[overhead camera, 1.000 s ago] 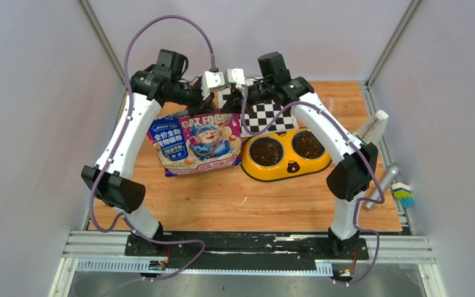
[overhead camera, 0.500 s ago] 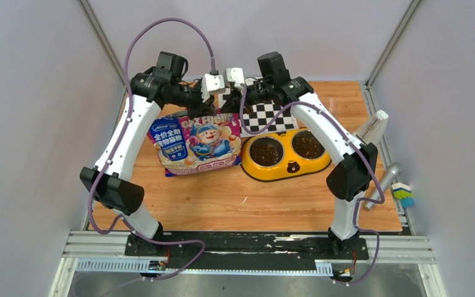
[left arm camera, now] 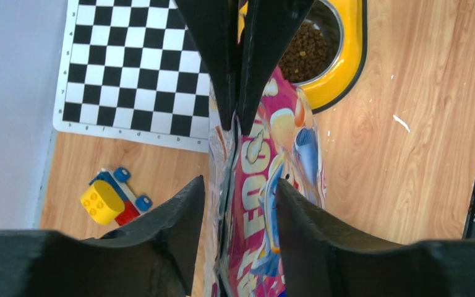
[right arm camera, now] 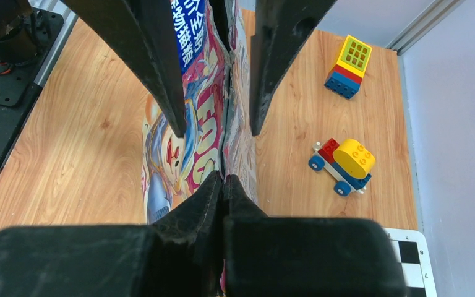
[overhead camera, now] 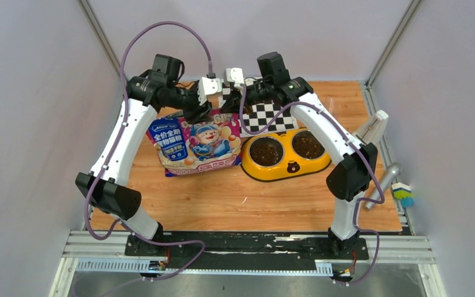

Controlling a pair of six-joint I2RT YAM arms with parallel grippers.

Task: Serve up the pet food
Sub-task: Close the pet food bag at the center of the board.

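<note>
Two grey walls point(overhead camera: 31, 124) flank the wooden table point(overhead camera: 235, 198); right fingers point(right arm camera: 204, 198) pinch the bag point(overhead camera: 198, 145), left fingers point(left arm camera: 179, 216) apart

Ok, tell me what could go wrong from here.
Only the right hand pinches the bag at its top edge; the left hand stands open around it, so the bag could sag or tip.
The bag stands beside the yellow bowl and might knock it.
Both cups already hold kibble; more could overflow.
</note>
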